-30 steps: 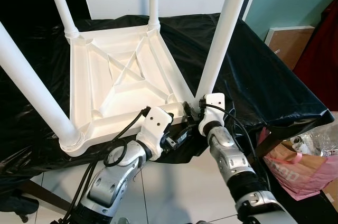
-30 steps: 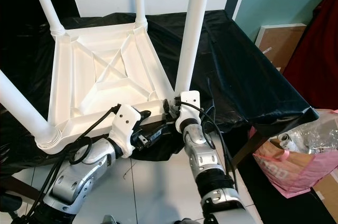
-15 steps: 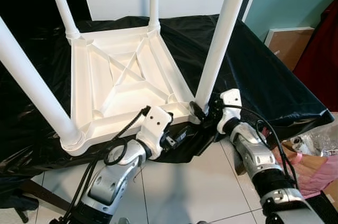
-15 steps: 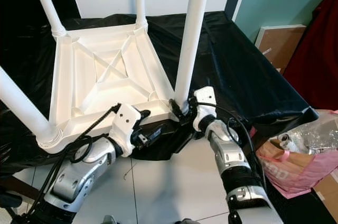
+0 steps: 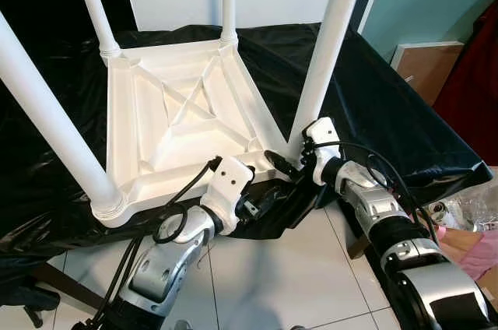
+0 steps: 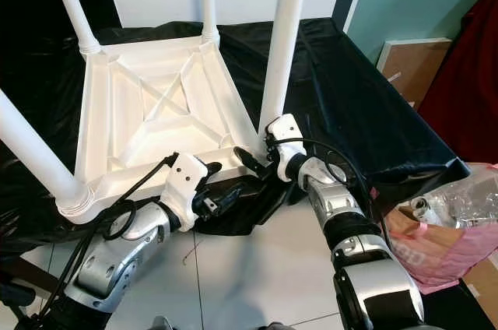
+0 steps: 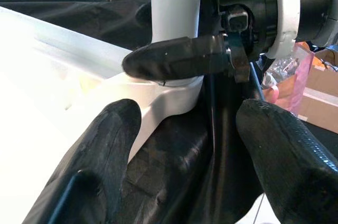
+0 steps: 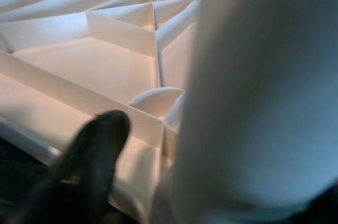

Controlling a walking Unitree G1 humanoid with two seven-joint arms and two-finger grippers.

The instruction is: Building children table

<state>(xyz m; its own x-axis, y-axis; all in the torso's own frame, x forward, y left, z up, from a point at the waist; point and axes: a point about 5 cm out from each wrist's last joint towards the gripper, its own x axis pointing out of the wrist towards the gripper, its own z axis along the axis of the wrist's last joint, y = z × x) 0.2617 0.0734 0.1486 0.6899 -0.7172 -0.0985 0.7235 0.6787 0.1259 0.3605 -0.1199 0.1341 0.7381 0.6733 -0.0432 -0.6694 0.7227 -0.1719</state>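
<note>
A white plastic children's table (image 5: 187, 112) lies upside down on a black-covered worktop (image 5: 389, 112), its four legs pointing up. My right gripper (image 5: 286, 160) is at the base of the near-right leg (image 5: 327, 50). It is open: one black finger (image 8: 97, 150) lies over the ribbed underside, a gap away from the leg (image 8: 264, 102), and the other finger is hidden behind the leg. My left gripper (image 5: 261, 199) hangs open just below the table's front edge. Its fingers (image 7: 105, 145) straddle the corner and the black cloth, holding nothing.
The worktop's front edge drops to a white tile floor (image 5: 264, 283). A pink bag (image 5: 467, 244) and a clear plastic bag lie on the floor at the right. A framed brown board (image 5: 424, 65) leans against the teal wall.
My right arm swung out to the right, then came back in, and its fingers now reach the base of the near-right leg. The left gripper has barely moved.
</note>
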